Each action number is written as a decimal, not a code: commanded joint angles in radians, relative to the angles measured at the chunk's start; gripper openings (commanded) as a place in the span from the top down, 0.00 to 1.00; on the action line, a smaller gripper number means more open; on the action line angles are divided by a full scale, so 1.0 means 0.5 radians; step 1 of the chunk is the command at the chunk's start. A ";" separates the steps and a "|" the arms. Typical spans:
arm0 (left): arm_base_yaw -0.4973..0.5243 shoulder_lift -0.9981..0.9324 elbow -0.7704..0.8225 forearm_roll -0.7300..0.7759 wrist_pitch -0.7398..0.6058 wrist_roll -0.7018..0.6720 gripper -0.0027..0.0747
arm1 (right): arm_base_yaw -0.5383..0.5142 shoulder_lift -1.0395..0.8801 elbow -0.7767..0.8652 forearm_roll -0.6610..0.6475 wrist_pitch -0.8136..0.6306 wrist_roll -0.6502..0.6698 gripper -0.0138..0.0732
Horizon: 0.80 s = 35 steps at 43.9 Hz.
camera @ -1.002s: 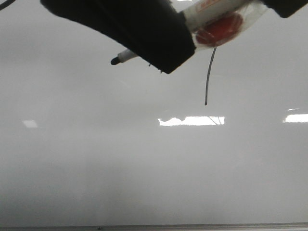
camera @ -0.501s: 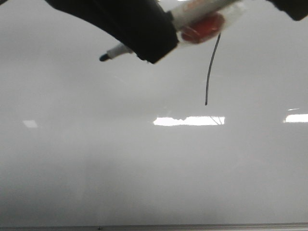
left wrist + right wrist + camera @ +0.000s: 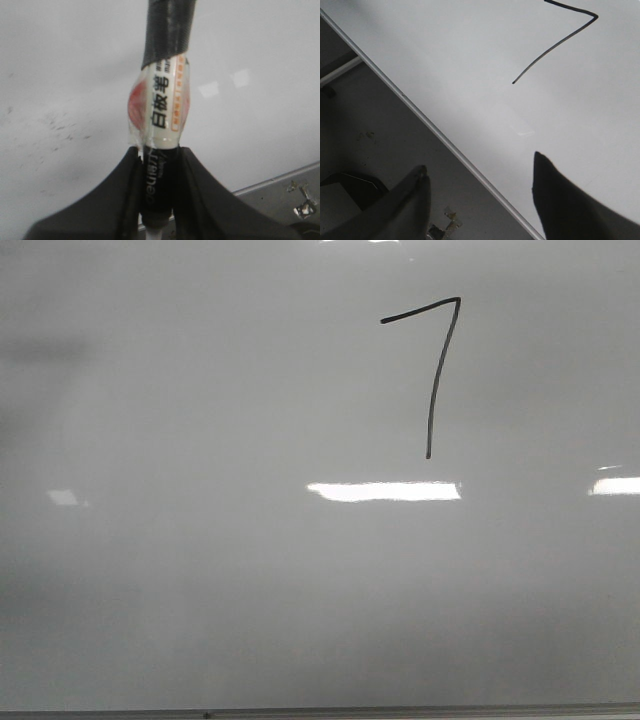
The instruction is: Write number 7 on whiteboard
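The number 7 [image 3: 432, 370] is drawn in thin black marker on the whiteboard [image 3: 200, 570], upper right of centre in the front view. It also shows in the right wrist view [image 3: 555, 45]. No gripper shows in the front view. My left gripper [image 3: 159, 165] is shut on a black-and-white whiteboard marker [image 3: 162, 115] wrapped in clear tape with a red patch, held above the board [image 3: 60, 75]. My right gripper [image 3: 480, 175] is open and empty, over the board's metal frame edge [image 3: 445, 137].
Bright glare patches [image 3: 385, 491] lie on the board below the 7. The board's front frame edge [image 3: 320, 710] runs along the bottom. Grey floor with debris [image 3: 370, 125] lies beside the board, and also shows in the left wrist view [image 3: 285, 190].
The left gripper with the marker has lifted out of the front view, uncovering the top bar of the 7. The whole 7 now shows.
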 commanded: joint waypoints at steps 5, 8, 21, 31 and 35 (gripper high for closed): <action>0.292 -0.047 0.244 0.011 -0.592 -0.252 0.91 | -0.012 -0.010 -0.062 0.028 -0.083 0.018 0.31; 0.361 -0.042 0.348 -0.010 -0.790 -0.282 0.91 | -0.012 -0.010 -0.062 0.028 -0.083 0.018 0.31; 0.542 0.175 0.472 -0.053 -1.226 -0.345 0.91 | -0.012 -0.010 -0.062 0.028 -0.080 0.018 0.31; 0.550 0.390 0.472 -0.055 -1.311 -0.345 0.91 | -0.012 -0.010 -0.062 0.028 -0.080 0.018 0.31; 0.550 0.452 0.461 -0.055 -1.311 -0.345 0.88 | -0.012 -0.010 -0.062 0.028 -0.079 0.018 0.31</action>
